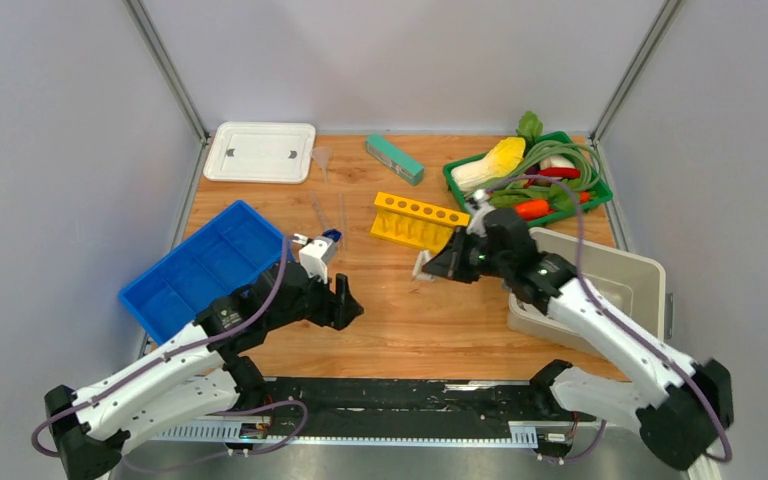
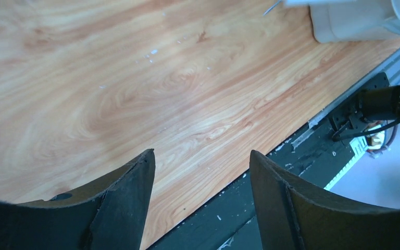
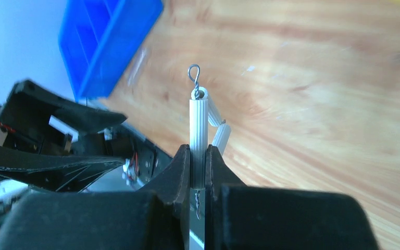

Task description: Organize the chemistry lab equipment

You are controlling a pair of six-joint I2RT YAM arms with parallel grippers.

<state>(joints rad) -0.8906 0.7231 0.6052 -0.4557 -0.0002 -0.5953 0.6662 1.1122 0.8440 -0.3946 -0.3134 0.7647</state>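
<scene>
The right gripper (image 3: 198,153) was found clenched on the pipe-clay triangle (image 3: 198,120), its jaws pinched on a single white clay tube. That tube ran straight out past the fingertips, with a twisted wire eye at its far end. The other tubes hung unsupported just beyond the tips and to one side of the jaw line, above the wooden table (image 1: 410,320). The left gripper (image 2: 201,156) was released, with nothing between its fingers and bare wood beneath, and it lay near the right pincer on its left. In my judgement the step in hand was carrying the triangle to a container, and which one could not be told. It would call for a firm pinch and a lift clear of the table. The swing should keep the loose tubes off the left gripper.
</scene>
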